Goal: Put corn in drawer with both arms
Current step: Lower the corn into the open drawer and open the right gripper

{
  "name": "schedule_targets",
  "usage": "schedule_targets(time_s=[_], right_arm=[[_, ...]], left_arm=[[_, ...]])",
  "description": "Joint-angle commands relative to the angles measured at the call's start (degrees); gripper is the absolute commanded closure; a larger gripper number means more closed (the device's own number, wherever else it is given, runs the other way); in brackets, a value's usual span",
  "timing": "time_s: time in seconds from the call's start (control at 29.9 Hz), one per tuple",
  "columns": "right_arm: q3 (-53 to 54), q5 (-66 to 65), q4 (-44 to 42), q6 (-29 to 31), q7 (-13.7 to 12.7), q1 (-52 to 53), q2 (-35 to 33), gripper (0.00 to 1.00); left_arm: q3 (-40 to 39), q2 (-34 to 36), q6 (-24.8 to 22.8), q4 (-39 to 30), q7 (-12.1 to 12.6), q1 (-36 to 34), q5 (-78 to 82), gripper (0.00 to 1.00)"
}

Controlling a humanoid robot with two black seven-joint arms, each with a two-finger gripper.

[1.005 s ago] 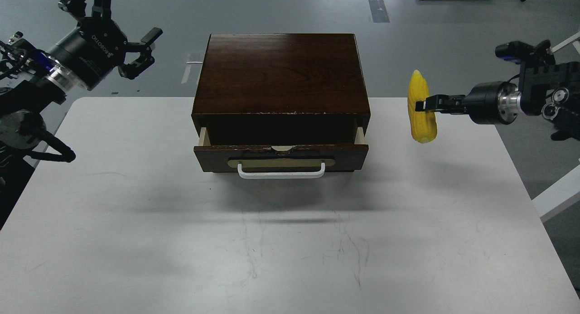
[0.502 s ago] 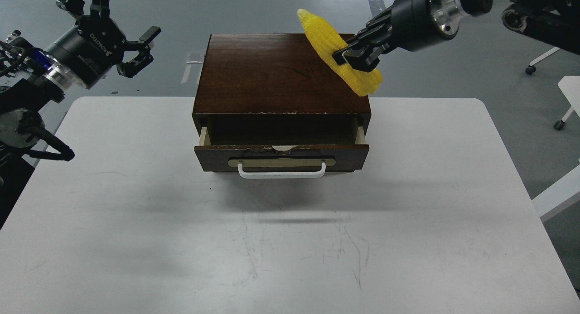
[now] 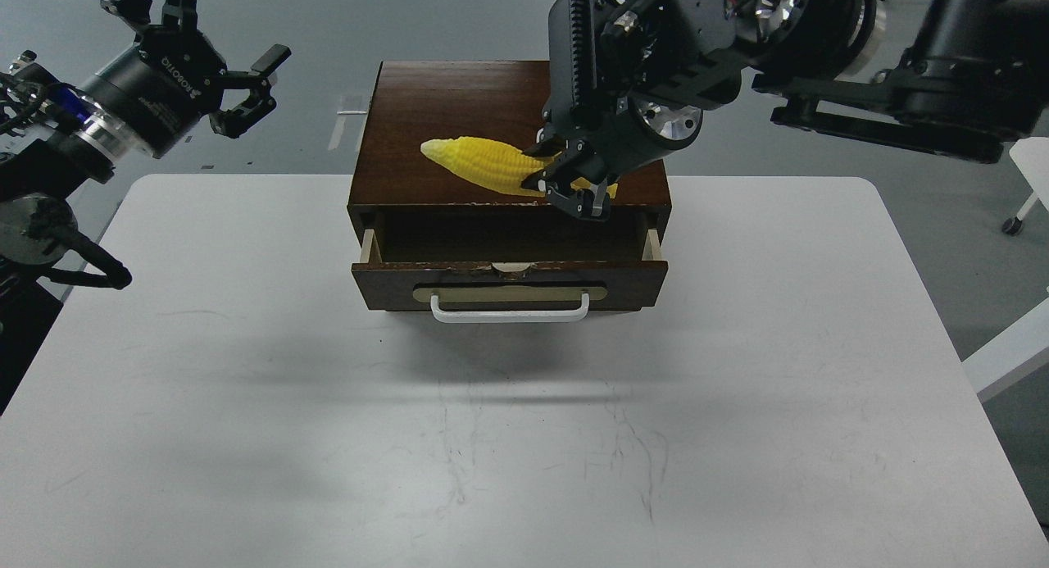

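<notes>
1. Head view, the landmark: a dark brown wooden box (image 3: 508, 134) stands on the far middle of a white rectangular table (image 3: 508, 437). All places below are given relative to this box.

2. Head view, the drawer: the box's single wide drawer (image 3: 508, 265) is pulled partly out toward the camera. Its pale inner sides show at both ends, and the inside is in dark shadow. A white bar handle (image 3: 509, 309) on a brass-coloured plate sits on the drawer's front face.

3. Head view, the corn: a bright yellow plastic-looking corn cob (image 3: 492, 165) with ribbed kernels is held in the air over the front part of the box's top, just behind the open drawer. It lies nearly level, with its tapered tip pointing to the box's left side. Its thick end is mostly hidden behind the fingers gripping it.

4. Head view, the right side: the black right gripper (image 3: 574, 187) reaches in from above the box's right rear corner, and its fingers are clamped around the thick end of the cob near the box's front edge.

5. Head view, the left side: the black left gripper (image 3: 221, 76), marked ROBOTIQ, hangs in the air well apart from the box, beyond its left rear corner and past the table's far edge. Its fingers are spread wide and grasp nothing.
</notes>
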Motion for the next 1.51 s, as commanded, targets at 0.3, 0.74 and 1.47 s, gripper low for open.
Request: schedule_targets(time_s=[0.3, 0.74, 1.47], right_arm=[[-2.4, -0.3, -0.3, -3.9, 0.0, -5.0, 1.6, 0.81], [-2.5, -0.5, -1.0, -4.1, 0.0, -4.8, 1.7, 0.74], [-2.4, -0.1, -1.7, -4.1, 0.0, -5.0, 1.3, 0.25]], left_arm=[[-0.2, 1.0, 0.0, 0.0, 0.0, -0.1, 0.0, 0.01], [-0.2, 1.0, 0.0, 0.0, 0.0, 0.1, -0.1, 0.01], [-0.2, 1.0, 0.0, 0.0, 0.0, -0.1, -0.1, 0.01]])
